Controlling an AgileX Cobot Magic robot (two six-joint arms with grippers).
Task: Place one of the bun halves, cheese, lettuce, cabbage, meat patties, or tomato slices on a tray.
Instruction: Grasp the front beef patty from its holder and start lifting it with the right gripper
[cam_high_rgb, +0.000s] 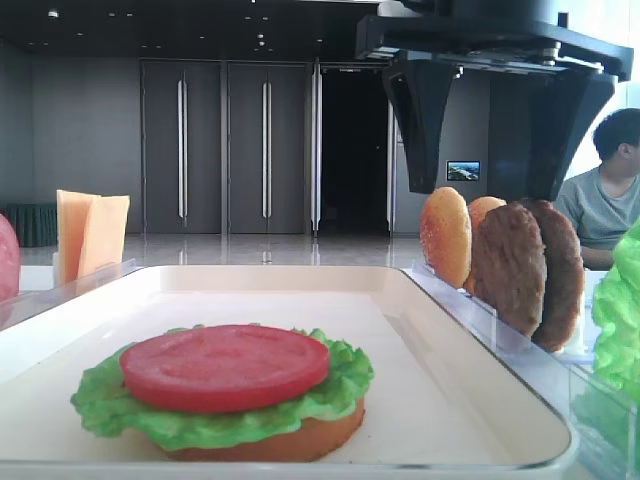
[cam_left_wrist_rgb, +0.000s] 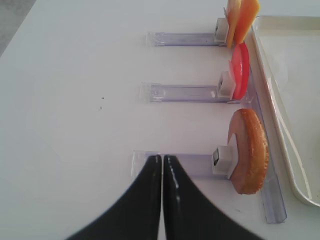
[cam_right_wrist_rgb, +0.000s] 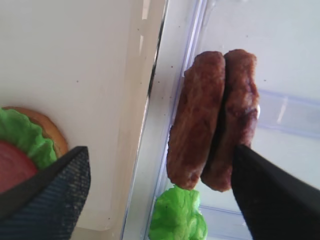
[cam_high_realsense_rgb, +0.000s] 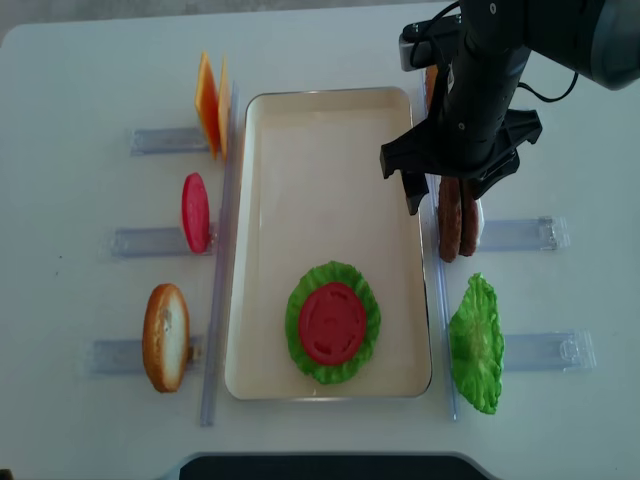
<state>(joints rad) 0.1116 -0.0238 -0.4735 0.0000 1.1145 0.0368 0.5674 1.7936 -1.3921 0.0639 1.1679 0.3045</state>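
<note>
Two brown meat patties (cam_high_realsense_rgb: 458, 222) stand on edge in a clear rack right of the cream tray (cam_high_realsense_rgb: 300, 130). My right gripper (cam_high_realsense_rgb: 450, 185) hangs open just above them. In the right wrist view one finger is over the tray's edge and the other beside the outer patty (cam_right_wrist_rgb: 240, 115), neither touching. On the tray lies a bun half (cam_high_rgb: 300, 440) under lettuce (cam_high_realsense_rgb: 300, 340) and a tomato slice (cam_high_realsense_rgb: 332, 322). My left gripper (cam_left_wrist_rgb: 162, 158) is shut on nothing, well above the table by the rack of another bun half (cam_left_wrist_rgb: 250, 150).
Left of the tray, racks hold cheese (cam_high_realsense_rgb: 210, 105), a tomato slice (cam_high_realsense_rgb: 195, 212) and a bun half (cam_high_realsense_rgb: 165, 335). On the right, a lettuce leaf (cam_high_realsense_rgb: 475, 345) stands in front of the patties and bun halves (cam_high_rgb: 447, 235) behind them. A person (cam_high_rgb: 600, 190) sits beyond the table.
</note>
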